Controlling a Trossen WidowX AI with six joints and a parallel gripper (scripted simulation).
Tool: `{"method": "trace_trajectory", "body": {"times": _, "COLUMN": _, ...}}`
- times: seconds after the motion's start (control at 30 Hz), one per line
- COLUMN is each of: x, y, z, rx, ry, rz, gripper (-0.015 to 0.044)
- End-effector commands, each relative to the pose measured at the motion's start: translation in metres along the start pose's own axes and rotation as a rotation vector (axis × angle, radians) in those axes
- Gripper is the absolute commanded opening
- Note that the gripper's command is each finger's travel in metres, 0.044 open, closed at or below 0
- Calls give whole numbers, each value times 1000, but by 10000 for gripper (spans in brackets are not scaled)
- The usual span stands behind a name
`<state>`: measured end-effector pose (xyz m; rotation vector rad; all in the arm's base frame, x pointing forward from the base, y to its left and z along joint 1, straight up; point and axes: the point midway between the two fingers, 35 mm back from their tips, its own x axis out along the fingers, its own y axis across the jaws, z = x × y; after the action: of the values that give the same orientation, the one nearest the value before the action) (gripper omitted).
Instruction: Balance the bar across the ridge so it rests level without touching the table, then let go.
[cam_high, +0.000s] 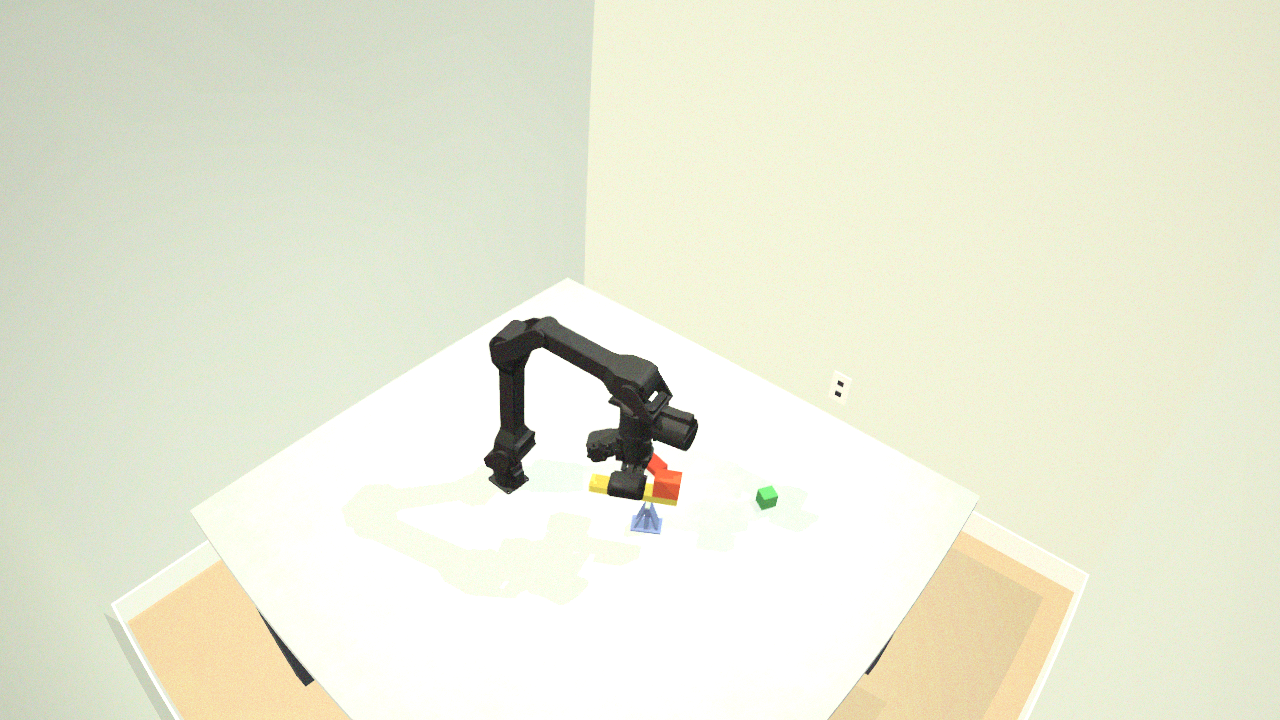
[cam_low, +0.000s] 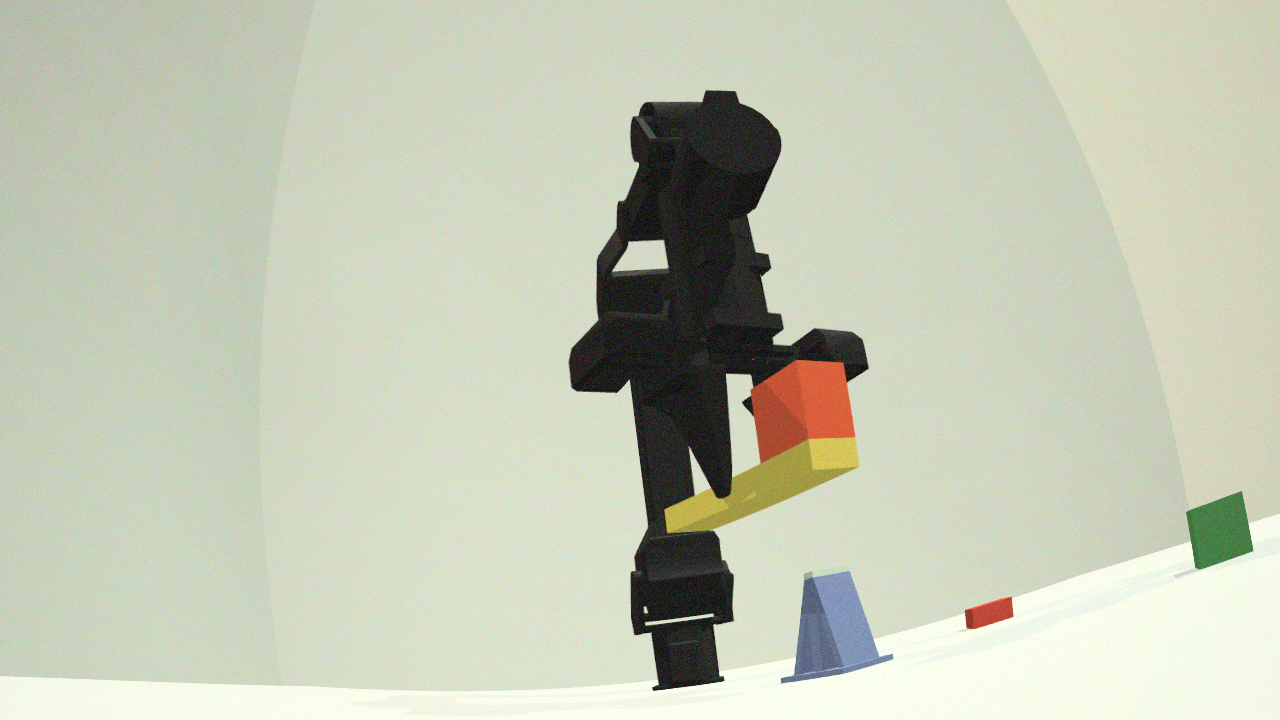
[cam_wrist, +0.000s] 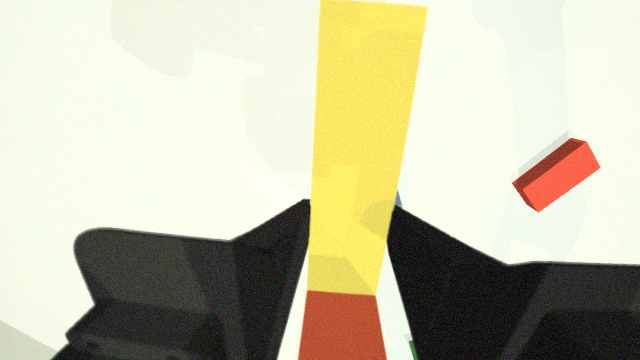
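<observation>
The yellow bar (cam_high: 598, 484) (cam_low: 780, 472) (cam_wrist: 362, 100) carries a red-orange block (cam_high: 666, 485) (cam_low: 829, 402) (cam_wrist: 342, 327) on one end. My gripper (cam_low: 725, 488) (cam_wrist: 348, 211) is shut on the bar between its bare end and the block. The bar hangs in the air, well above the table. The blue ridge (cam_high: 646, 519) (cam_low: 845, 622) stands upright on the table, below the bar and not touching it. In the wrist view only a sliver of the ridge shows beside the right fingertip; the bar and finger hide the rest.
A loose flat red block (cam_high: 656, 463) (cam_low: 989, 613) (cam_wrist: 561, 176) lies on the table (cam_high: 716, 626) beyond the ridge, partly hidden in the top view. A green cube (cam_high: 767, 497) (cam_low: 1219, 531) lies farther right. The arm's base stands to the left in the top view.
</observation>
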<state>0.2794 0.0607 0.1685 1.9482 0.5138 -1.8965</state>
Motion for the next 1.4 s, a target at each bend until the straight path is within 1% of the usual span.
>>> {"method": "trace_trajectory", "body": {"times": 0.0, "x": 0, "y": -16, "z": 0, "rx": -22, "ry": 1, "rz": -5, "gripper": 0}}
{"method": "trace_trajectory", "body": {"times": 0.13, "x": -1, "y": -28, "z": 0, "rx": -44, "ry": 2, "rz": -6, "gripper": 0}}
{"method": "trace_trajectory", "body": {"times": 0.3, "x": 3, "y": -28, "z": -1, "rx": -44, "ry": 2, "rz": -6, "gripper": 0}}
{"method": "trace_trajectory", "body": {"times": 1.1, "x": 42, "y": -28, "z": 0, "rx": -45, "ry": 2, "rz": -6, "gripper": 0}}
{"method": "trace_trajectory", "body": {"times": 1.37, "x": 43, "y": -28, "z": 0, "rx": -45, "ry": 2, "rz": -6, "gripper": 0}}
